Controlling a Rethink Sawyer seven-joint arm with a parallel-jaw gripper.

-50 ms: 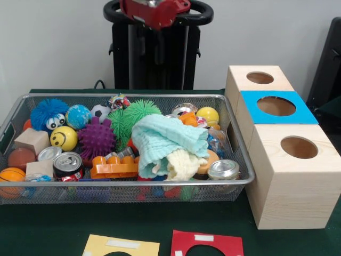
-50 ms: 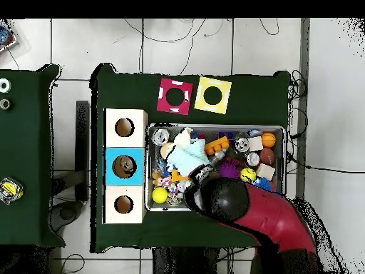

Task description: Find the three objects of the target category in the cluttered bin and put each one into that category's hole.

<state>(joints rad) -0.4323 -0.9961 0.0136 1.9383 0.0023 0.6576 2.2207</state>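
Observation:
A wire mesh bin (image 1: 237, 181) (image 2: 214, 128) is full of clutter. It holds a blue fuzzy ball (image 1: 48, 113), a globe ball (image 1: 79, 116), a yellow smiley ball (image 1: 63, 137) (image 2: 247, 174), a purple spiky ball (image 1: 97, 138), a green spiky ball (image 1: 136, 113), a plain yellow ball (image 1: 208, 115) (image 2: 160, 194) and a basketball (image 1: 10, 176) (image 2: 268, 139). A pale teal cloth (image 1: 170, 141) (image 2: 187, 153) lies over the middle. Beside the bin stand three wooden boxes with round holes; the middle box (image 1: 277, 106) (image 2: 125, 165) has a blue card. The red arm (image 1: 154, 10) (image 2: 246, 207) hangs over the bin.
Soda cans (image 1: 67, 165), a tin (image 1: 224, 169), wooden blocks (image 1: 32, 140) and an orange toy brick (image 1: 114, 168) (image 2: 217, 145) also fill the bin. A red card (image 1: 206, 244) (image 2: 175, 96) and a yellow card (image 1: 121, 246) (image 2: 212, 95) lie on the green cloth in front.

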